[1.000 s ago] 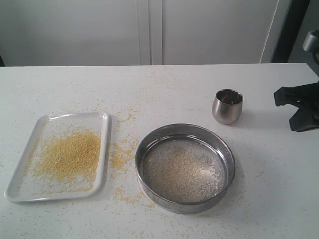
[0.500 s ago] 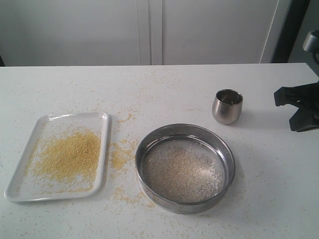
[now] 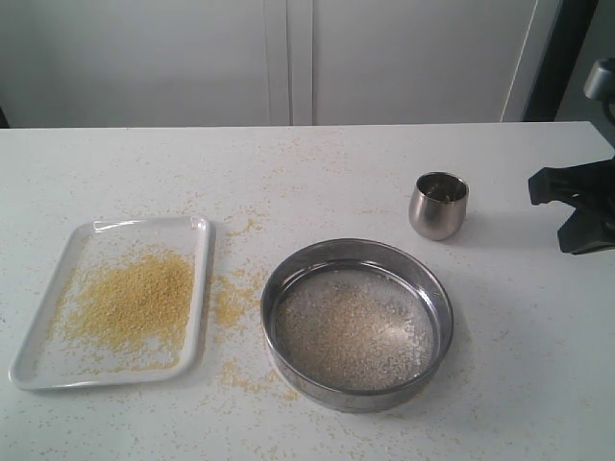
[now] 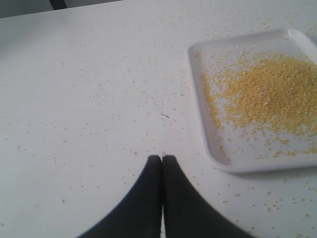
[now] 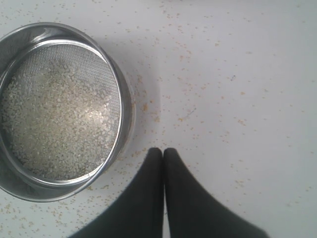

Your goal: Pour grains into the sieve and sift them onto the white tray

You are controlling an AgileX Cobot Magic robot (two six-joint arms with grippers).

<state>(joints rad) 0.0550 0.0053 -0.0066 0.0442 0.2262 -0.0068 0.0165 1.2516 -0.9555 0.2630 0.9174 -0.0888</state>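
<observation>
Three views of one white tabletop point(image 3: 317, 173) speckled with stray granules.

Exterior view: the black end of the right arm point(image 3: 577, 206) shows at the edge of the picture, clear of everything; a small steel cup point(image 3: 439, 206) stands upright, the nearest thing to it; a round steel sieve point(image 3: 357, 248) sits farther from the arm, apart from the cup, with pale, coarse grains point(image 3: 351, 331) spread over its mesh; a white tray point(image 3: 135, 229) lies flat on the far side of the sieve from the arm, not touching it, with a loose heap of golden-yellow grains on it; more yellow grains are scattered on the tabletop between tray and sieve.

Left wrist view: the left hand point(image 4: 162, 157) has its two black fingers pressed together, pinching nothing; whether the tips touch the tabletop cannot be told; the white tray lies near, ahead of the fingertips and off to one side, not touching them, with the yellow grains on it.

Right wrist view: the right hand point(image 5: 163, 150) is likewise pressed together and empty; the sieve sits just beside the fingertips, off to one side, with a narrow strip of tabletop between its rim and the fingers; whitish grains cover most of its mesh; stray grains dot the tabletop around the hand.
</observation>
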